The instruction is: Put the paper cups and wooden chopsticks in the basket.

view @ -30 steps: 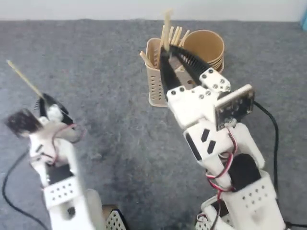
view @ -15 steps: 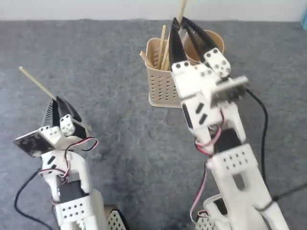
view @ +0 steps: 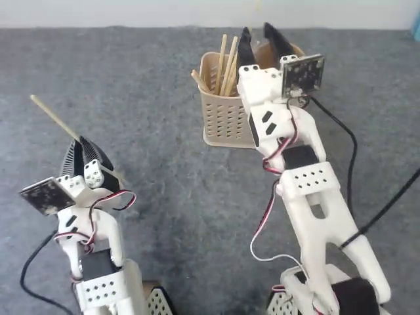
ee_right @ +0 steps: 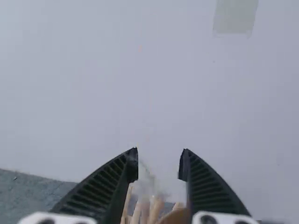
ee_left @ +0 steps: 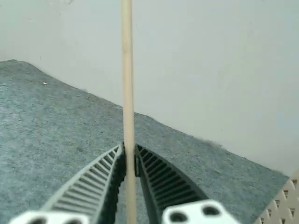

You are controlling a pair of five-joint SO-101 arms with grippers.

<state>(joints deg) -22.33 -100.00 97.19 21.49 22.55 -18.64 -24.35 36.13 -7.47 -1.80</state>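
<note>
**Tabletop, grey carpet cover**

I see the tabletop (view: 164,92) covered edge to edge in grey, short-pile carpet. A pale wall meets the far edge. The beige slotted basket (view: 222,121) stands upright on the carpet near the far edge, a little right of the middle. Two white arm bases sit at the near edge, the left base (view: 105,292) and the right base (view: 341,295), well apart. A black cable (view: 23,279) trails by the near left corner.
</note>
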